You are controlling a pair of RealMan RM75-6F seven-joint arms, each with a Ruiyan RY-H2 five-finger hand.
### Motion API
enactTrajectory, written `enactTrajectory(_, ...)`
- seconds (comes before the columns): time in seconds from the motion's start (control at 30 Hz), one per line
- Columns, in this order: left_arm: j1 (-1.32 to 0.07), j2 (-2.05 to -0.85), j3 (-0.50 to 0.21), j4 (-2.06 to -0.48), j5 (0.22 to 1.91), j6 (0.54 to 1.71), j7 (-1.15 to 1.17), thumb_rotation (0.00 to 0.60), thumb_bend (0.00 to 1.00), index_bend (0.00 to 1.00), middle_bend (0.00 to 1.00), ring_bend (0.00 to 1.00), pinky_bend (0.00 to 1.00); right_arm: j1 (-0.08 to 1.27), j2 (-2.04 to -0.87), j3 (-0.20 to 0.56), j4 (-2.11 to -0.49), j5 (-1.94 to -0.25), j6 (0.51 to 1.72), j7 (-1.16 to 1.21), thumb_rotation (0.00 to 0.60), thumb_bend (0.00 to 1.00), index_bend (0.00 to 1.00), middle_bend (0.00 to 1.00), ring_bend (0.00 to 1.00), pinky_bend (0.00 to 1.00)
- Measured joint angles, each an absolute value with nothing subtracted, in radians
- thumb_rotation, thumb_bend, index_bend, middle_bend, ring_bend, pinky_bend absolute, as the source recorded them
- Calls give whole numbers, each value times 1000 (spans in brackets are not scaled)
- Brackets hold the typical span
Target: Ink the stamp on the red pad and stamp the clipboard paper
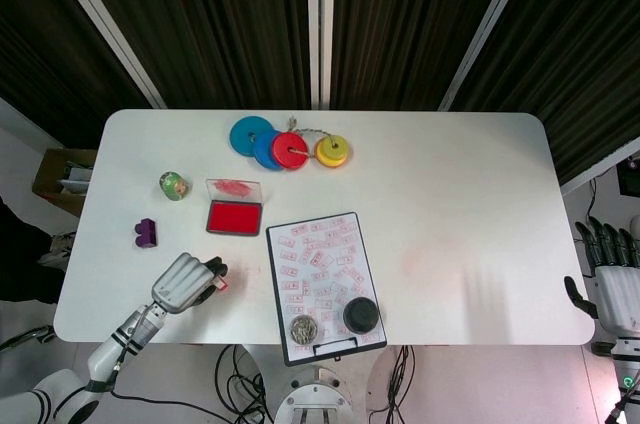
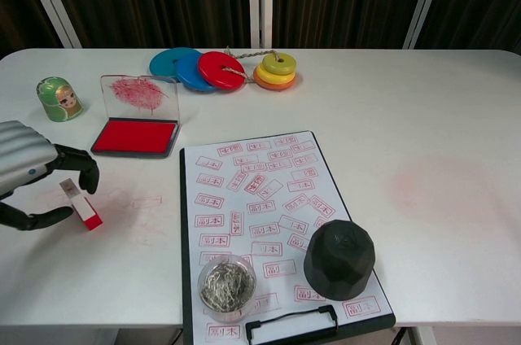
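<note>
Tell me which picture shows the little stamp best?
The chest view. There the stamp lies in plain sight on the table, white with a red end, between the fingers of the left hand. In the head view only a tiny red bit peeks out beside that hand.
</note>
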State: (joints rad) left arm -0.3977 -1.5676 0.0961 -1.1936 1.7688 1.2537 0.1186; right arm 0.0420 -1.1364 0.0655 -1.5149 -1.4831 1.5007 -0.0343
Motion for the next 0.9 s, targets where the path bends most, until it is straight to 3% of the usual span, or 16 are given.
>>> enactTrajectory(0.9,-406,-1594,108,-1138,1757,1287,77,600,373,570,558,958,989,43,-1131,62,-1524,-1482,1491,-47,600,276,0,0,0,0)
